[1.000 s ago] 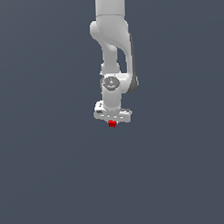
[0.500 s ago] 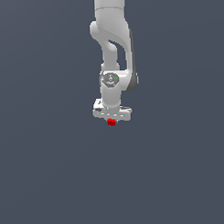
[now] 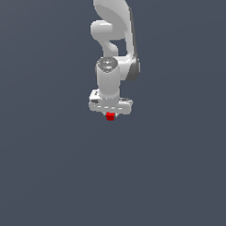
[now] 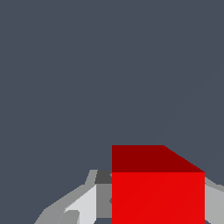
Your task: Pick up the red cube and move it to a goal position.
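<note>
The red cube (image 3: 110, 117) is small and bright red, and it sits directly under the white gripper (image 3: 110, 116) at the end of the white arm, in the middle of the exterior view. Nearly all of it shows below the gripper's body. In the wrist view the red cube (image 4: 157, 188) fills the space between the grey fingers (image 4: 83, 203), which press on its sides. The gripper is shut on the cube and holds it off the dark grey floor.
A plain dark grey surface (image 3: 52, 181) fills the background in both views. The white arm (image 3: 113, 36) reaches down from the top of the exterior view.
The arm and the gripper with the red cube have risen slightly. The cube stays gripped.
</note>
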Controlling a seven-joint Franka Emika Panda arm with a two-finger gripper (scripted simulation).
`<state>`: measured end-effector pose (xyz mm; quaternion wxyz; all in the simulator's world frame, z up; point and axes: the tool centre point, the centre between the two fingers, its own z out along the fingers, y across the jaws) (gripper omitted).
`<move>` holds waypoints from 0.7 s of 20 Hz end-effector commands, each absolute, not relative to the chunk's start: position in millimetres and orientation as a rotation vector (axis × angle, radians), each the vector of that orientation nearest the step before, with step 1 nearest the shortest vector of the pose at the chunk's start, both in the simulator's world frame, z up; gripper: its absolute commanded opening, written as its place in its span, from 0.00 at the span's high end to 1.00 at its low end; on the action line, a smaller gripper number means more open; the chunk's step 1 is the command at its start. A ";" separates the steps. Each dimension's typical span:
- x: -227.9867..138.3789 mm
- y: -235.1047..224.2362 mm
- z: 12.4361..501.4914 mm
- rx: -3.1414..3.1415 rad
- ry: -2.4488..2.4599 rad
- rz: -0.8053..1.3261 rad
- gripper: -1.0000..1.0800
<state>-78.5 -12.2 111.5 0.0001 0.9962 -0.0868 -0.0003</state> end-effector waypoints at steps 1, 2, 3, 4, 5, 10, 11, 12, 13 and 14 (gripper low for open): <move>-76.1 -15.8 137.1 3.130 -0.273 0.000 1.00; -75.0 -17.4 147.8 3.130 -0.273 0.000 1.00; -74.0 -18.9 158.3 3.130 -0.273 0.000 1.00; -72.9 -20.4 168.8 3.130 -0.273 0.000 1.00; -71.9 -21.9 179.3 3.130 -0.273 0.000 1.00; -66.3 -29.7 230.6 3.130 -0.274 0.000 1.00; -65.2 -31.1 240.8 3.130 -0.274 0.000 1.00; -64.0 -32.6 251.0 3.130 -0.274 0.000 1.00; -62.8 -34.1 261.2 3.130 -0.274 0.000 1.00; -61.6 -35.5 271.3 3.130 -0.274 0.000 1.00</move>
